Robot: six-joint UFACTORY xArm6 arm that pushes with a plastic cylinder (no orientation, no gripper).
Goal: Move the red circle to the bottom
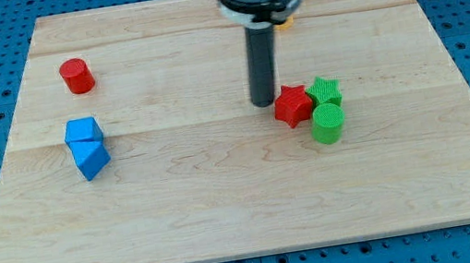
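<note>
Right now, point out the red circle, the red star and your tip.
red circle (pixel 76 76), camera view, its top face.
red star (pixel 292 105), camera view, its centre.
my tip (pixel 263 102), camera view, the rod's lower end, left of the red star.

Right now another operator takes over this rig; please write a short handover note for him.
No gripper: my tip rests on the board, just left of the red star and far from the red circle.
The red circle stands near the view's top left, above the two blue blocks.
The green star and green cylinder sit beside the red star.
Done: nothing visible yet.
Left: bring the tip above the red circle and push it to the view's bottom.
</note>
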